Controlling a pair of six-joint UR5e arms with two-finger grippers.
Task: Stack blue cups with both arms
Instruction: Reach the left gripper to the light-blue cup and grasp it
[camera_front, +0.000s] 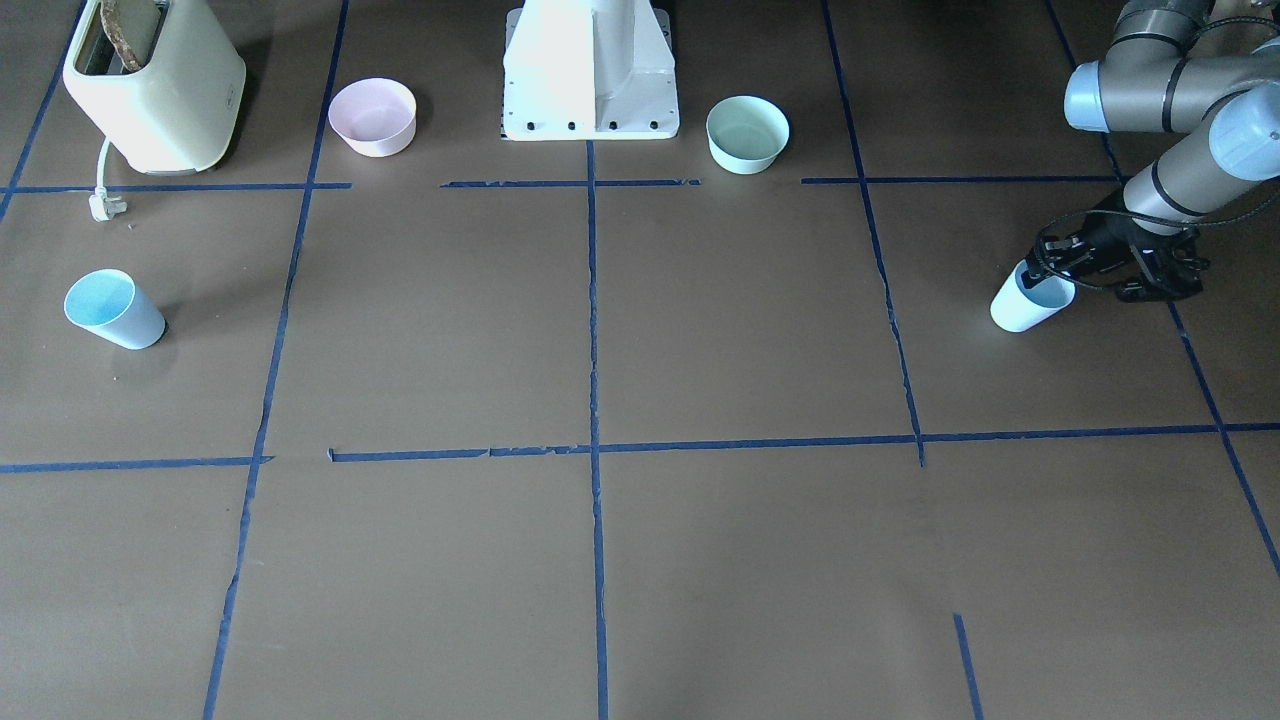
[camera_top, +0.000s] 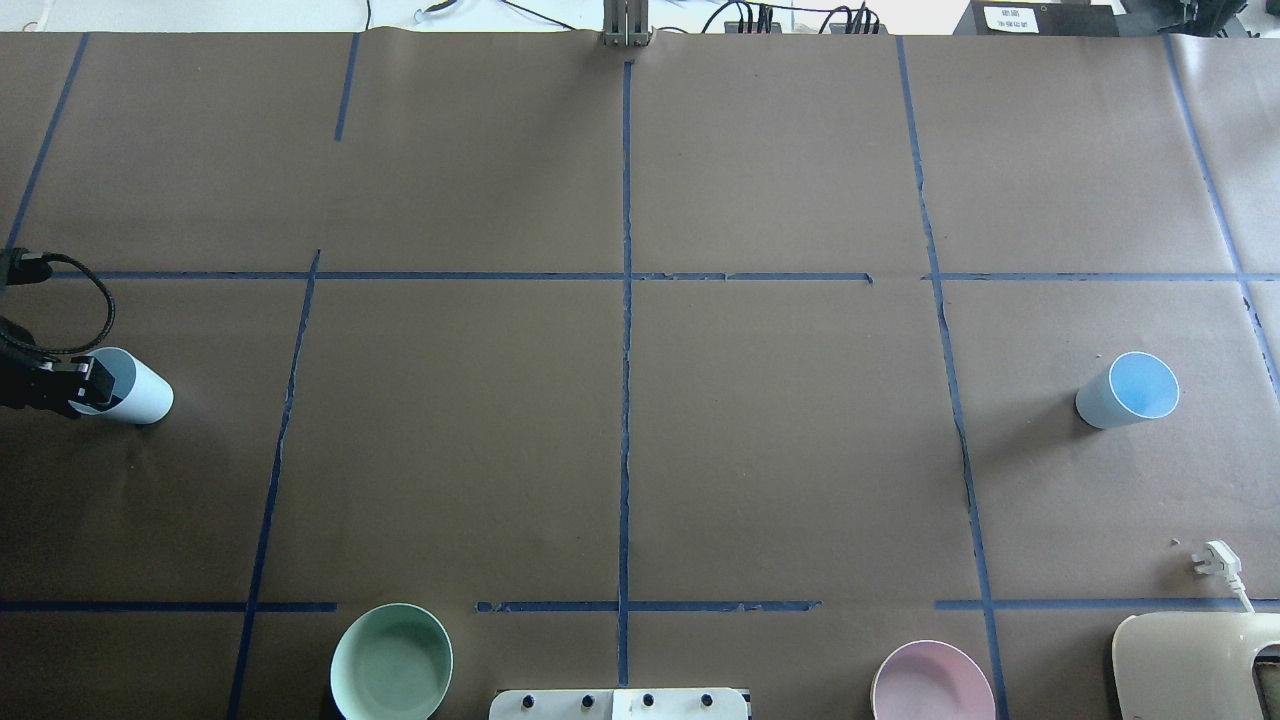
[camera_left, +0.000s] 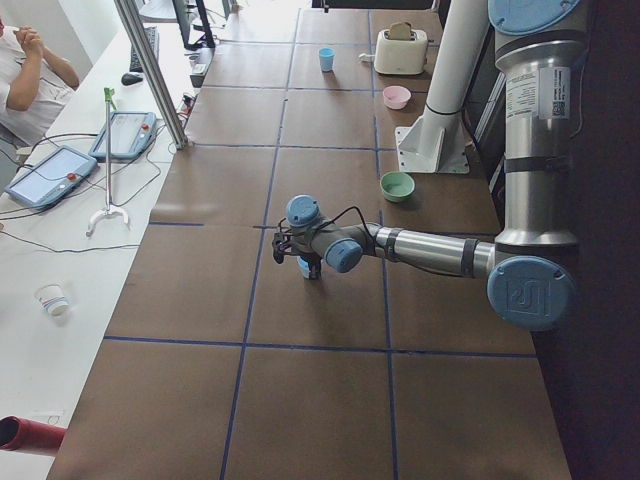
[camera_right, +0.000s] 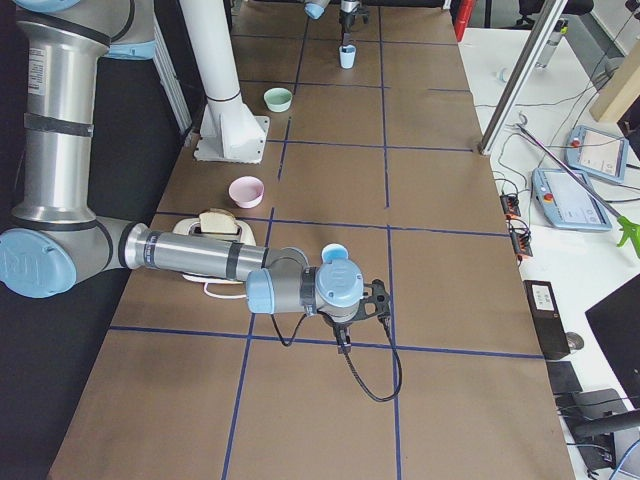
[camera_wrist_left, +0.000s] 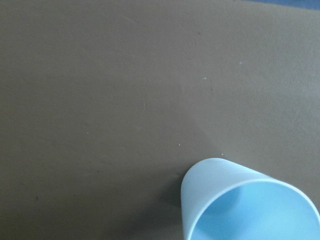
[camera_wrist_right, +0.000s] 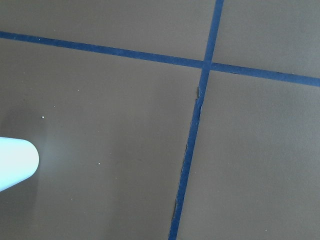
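One blue cup stands upright on the table far on my left side; it also shows in the overhead view and the left wrist view. My left gripper is at its rim and looks open; the cup rests on the table. The second blue cup stands upright far on my right side. A pale cup side at the right wrist view's left edge may be this cup. My right gripper shows only in the exterior right view; it is open.
A pink bowl and a mint-green bowl stand on either side of the white pedestal. A cream toaster holding bread, with a loose plug, stands near the second cup. Blue tape lines cross the brown table.
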